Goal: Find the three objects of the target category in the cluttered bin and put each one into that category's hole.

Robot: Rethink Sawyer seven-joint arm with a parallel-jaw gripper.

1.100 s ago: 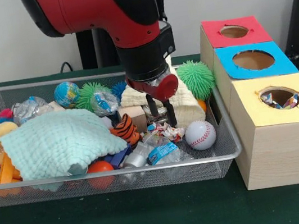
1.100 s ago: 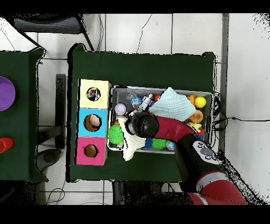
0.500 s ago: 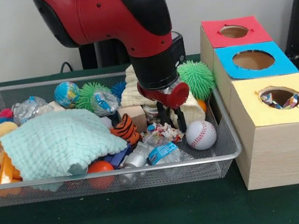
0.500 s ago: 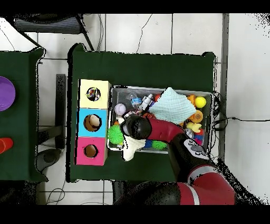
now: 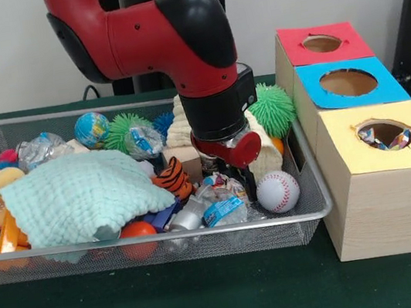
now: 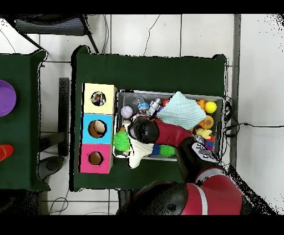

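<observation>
Moved the red and black pincer (image 5: 237, 186) lower and nearer the front of the silver wire bin (image 5: 309, 213).
Now down at the crumpled shiny wrapper (image 5: 222, 186), lower middle, just beside the white baseball (image 5: 277, 190). Spread, not pinching. Probably ready to grab.

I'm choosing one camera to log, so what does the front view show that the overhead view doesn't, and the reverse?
Only the front view shows the gripper low among the wrappers beside the baseball, and the tiger-striped toy. Only the overhead view shows the neighbouring table with a purple dish and red cup, plus the tiled floor. Both show the mesh bin, mint cloth, and the yellow box, blue box and red box.
</observation>
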